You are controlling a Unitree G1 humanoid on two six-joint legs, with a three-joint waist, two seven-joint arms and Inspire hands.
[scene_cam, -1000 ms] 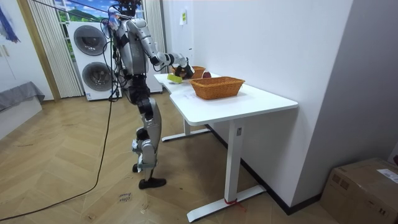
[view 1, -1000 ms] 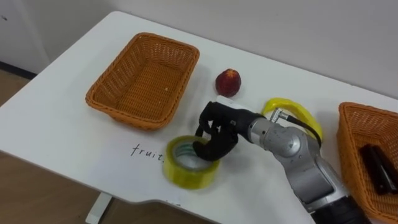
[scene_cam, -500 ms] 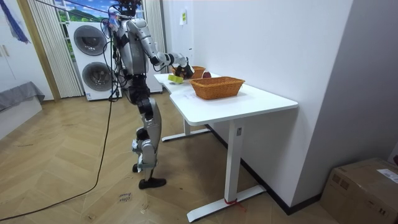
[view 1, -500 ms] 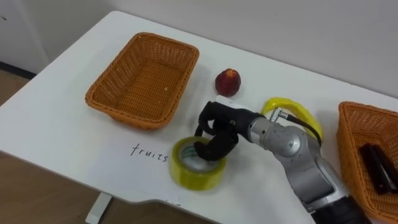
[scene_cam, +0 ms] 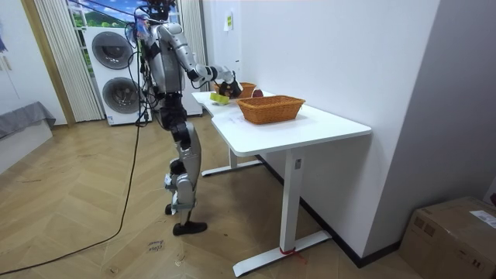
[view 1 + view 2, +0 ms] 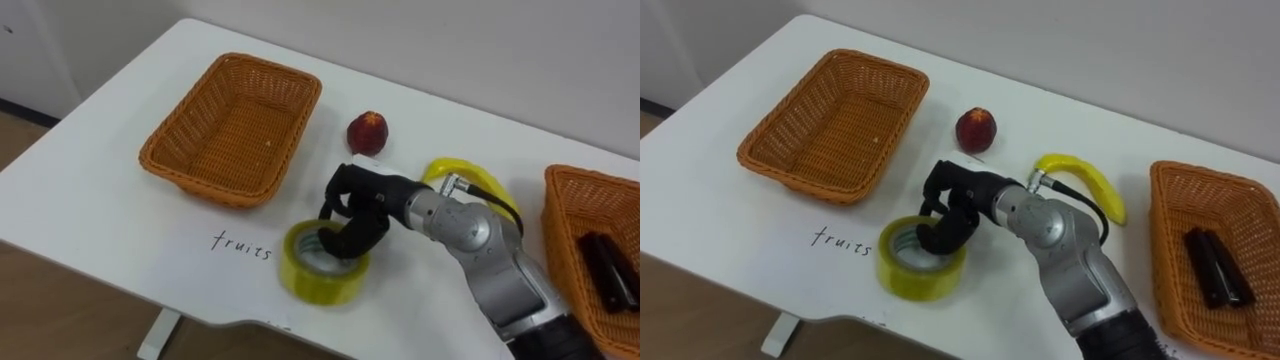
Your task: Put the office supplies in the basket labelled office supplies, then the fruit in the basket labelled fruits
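A yellow tape roll (image 6: 322,266) (image 6: 920,262) lies near the white table's front edge. My right hand (image 6: 352,212) (image 6: 952,208) is over it, with curled fingers hooked into its hole and round its far rim. Behind the hand sits a red apple (image 6: 368,132) (image 6: 975,129). A yellow banana (image 6: 468,178) (image 6: 1083,180) lies partly behind my forearm. The empty wicker basket (image 6: 233,126) (image 6: 833,121) stands at the left, beside the handwritten word "fruits". The right-hand wicker basket (image 6: 592,262) (image 6: 1207,252) holds a black stapler-like object (image 6: 1212,264).
The table's front edge (image 6: 150,300) runs close below the tape roll. In the room view I stand at the table's end (image 5: 232,116), with a wall behind the table and washing machines (image 5: 115,74) behind me.
The tape roll has slid a little to the right along the table, with my right hand's fingers still hooked in it.
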